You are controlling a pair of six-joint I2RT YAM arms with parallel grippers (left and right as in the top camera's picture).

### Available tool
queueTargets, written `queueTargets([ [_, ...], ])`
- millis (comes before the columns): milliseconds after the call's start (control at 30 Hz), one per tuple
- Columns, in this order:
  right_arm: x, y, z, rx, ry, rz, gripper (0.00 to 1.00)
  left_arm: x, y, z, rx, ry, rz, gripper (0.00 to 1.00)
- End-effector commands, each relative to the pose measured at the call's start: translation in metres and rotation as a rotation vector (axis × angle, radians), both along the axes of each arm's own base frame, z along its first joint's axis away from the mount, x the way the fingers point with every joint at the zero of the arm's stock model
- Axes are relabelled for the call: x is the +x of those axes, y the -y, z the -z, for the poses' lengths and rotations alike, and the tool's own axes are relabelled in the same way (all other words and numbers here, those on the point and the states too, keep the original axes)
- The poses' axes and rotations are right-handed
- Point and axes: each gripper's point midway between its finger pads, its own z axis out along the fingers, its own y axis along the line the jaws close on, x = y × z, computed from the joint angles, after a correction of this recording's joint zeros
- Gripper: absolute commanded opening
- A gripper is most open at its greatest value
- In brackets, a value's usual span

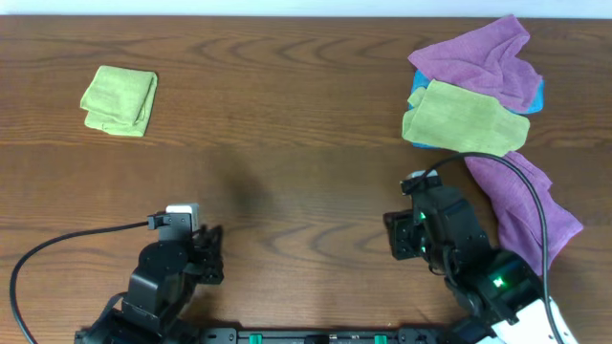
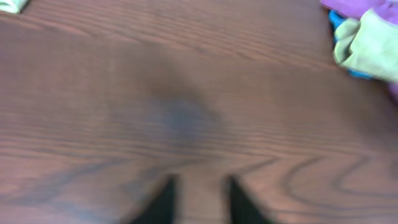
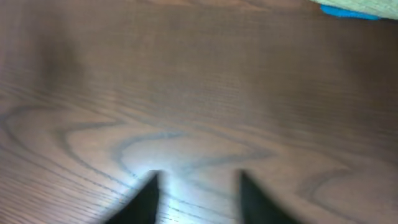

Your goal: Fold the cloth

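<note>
Cloth (image 1: 120, 100) lies folded into small bundle far left, edges uneven; fold looks done. Left gripper (image 2: 199, 202), right gripper (image 3: 198, 199) both spread, empty, well apart from it

No writing, brand, number or sign can be read in any view. The wooden tabletop (image 1: 287, 115) carries only its grain, the folded green cloth (image 1: 120, 100) shows no legible label, and both wrist views are too blurred for any lettering to be made out.
</note>
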Motion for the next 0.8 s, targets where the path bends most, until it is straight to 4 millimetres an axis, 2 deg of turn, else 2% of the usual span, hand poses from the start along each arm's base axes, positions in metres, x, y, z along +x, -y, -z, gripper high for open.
queueTargets([
  [0,0.001,-0.004,-0.005,0.036,0.013,0.013,0.99,0.0,0.005,-0.006,-0.037,0.016,0.009,0.95],
  [467,0.001,-0.005,-0.002,0.031,0.002,0.01,0.99,-0.015,-0.003,0.015,0.01,-0.084,0.007,0.95],
  [667,0.001,-0.005,-0.002,0.03,0.0,0.01,0.99,-0.015,-0.004,0.015,0.015,-0.084,0.005,0.95],
  [767,0.001,-0.005,-0.001,0.028,-0.003,0.01,0.99,-0.007,-0.018,0.011,0.097,-0.031,-0.04,0.95],
])
